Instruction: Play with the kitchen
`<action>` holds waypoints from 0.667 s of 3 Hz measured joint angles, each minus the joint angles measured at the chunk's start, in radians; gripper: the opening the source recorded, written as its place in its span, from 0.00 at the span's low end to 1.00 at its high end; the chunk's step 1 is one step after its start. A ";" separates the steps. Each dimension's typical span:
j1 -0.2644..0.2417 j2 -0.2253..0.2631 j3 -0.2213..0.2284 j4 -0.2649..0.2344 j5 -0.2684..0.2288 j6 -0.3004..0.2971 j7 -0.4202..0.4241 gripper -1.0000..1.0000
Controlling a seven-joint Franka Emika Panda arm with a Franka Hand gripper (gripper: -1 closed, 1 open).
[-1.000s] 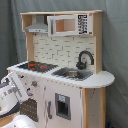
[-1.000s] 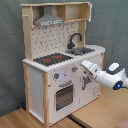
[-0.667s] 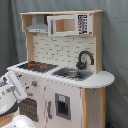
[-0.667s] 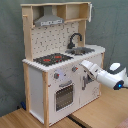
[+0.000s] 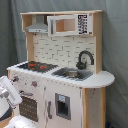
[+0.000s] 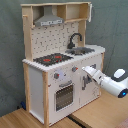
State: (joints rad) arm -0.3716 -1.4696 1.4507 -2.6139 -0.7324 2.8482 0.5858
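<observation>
The second exterior view shows the kitchen standing on a wooden table, hob to the second exterior view's left of the sink and black faucet, grey hood up top. The white arm has drawn back over the last second: the gripper now hangs in the air before the front panel just right of the knobs, above and right of the oven door, where a moment ago it hung a little closer in. The jaws stand wide open and hold nothing, though the tip merges with the white panel. In the first exterior view the same arm shows only as a white shape at the first exterior view's left edge, near the oven front, while the upper cupboard and pegboard back stay untouched. That small retreat suggests the play is turning away from the front controls, probably a knob or the cupboard door beside it. The gripper is clear of the kitchen and backing away.
</observation>
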 joint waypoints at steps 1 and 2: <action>0.000 0.000 -0.046 0.015 0.000 -0.037 -0.082 1.00; 0.005 0.000 -0.033 0.072 0.001 -0.097 -0.138 1.00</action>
State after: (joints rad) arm -0.3662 -1.4696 1.4173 -2.5419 -0.7312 2.7511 0.4480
